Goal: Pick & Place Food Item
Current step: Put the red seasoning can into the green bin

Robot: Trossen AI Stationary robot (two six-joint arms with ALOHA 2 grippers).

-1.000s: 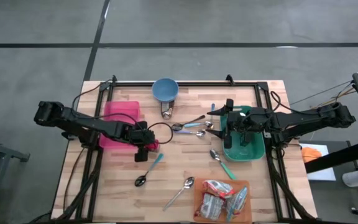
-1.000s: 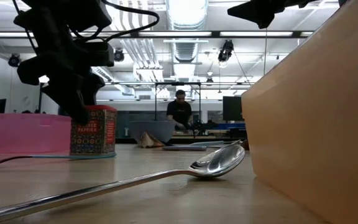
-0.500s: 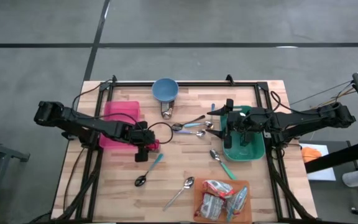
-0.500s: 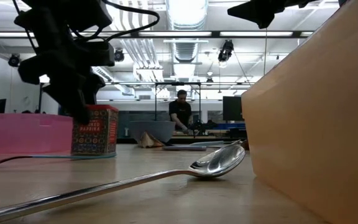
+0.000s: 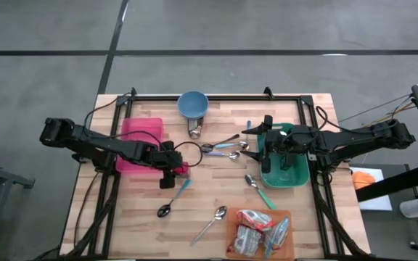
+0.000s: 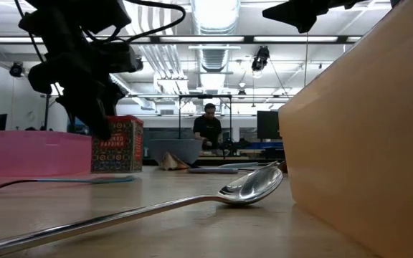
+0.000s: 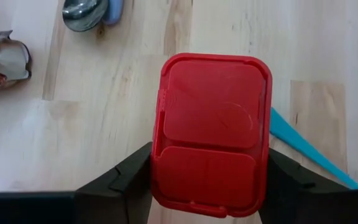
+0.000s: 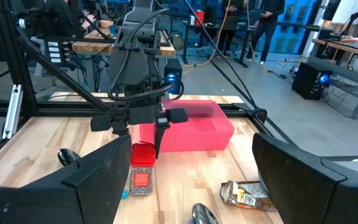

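Item: red tin (image 7: 211,134), clamped in my left gripper (image 7: 207,186) beside the pink bin (image 5: 142,135). Keep squeeze even, tin level. Right gripper (image 5: 262,148): agape, empty.

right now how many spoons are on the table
6: a teal-handled metal spoon by the red tin, an all-metal spoon left of the orange tray, a green-handled spoon beside the green plastic bin, about three overlapping spoons mid-table; some may be hidden.
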